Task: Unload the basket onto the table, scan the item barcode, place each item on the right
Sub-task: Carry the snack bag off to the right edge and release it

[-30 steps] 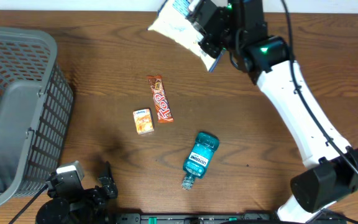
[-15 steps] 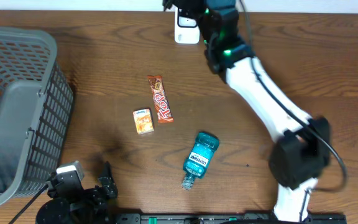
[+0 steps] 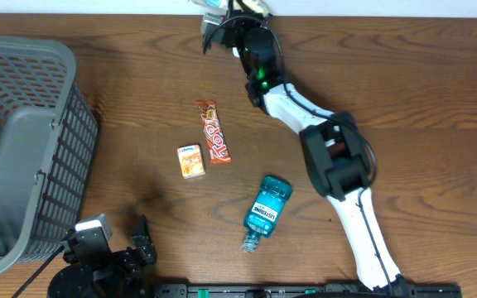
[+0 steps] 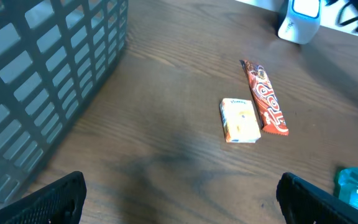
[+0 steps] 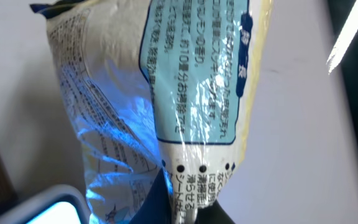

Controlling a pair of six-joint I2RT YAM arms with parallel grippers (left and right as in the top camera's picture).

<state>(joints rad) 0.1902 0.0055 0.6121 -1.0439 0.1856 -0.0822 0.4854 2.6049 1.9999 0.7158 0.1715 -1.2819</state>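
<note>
One cleaning wipes pack pinched in right tool [image 5: 185,210].

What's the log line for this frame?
phase=scan | right gripper=shut on cleaning wipes pack, by scanner | left gripper=open, empty

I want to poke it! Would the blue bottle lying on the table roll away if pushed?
Probably not far. The bottle lies on its side, but its body looks flattish rather than round, so it would likely slide or rock. Its smooth plastic may be slippery to grab.
</note>
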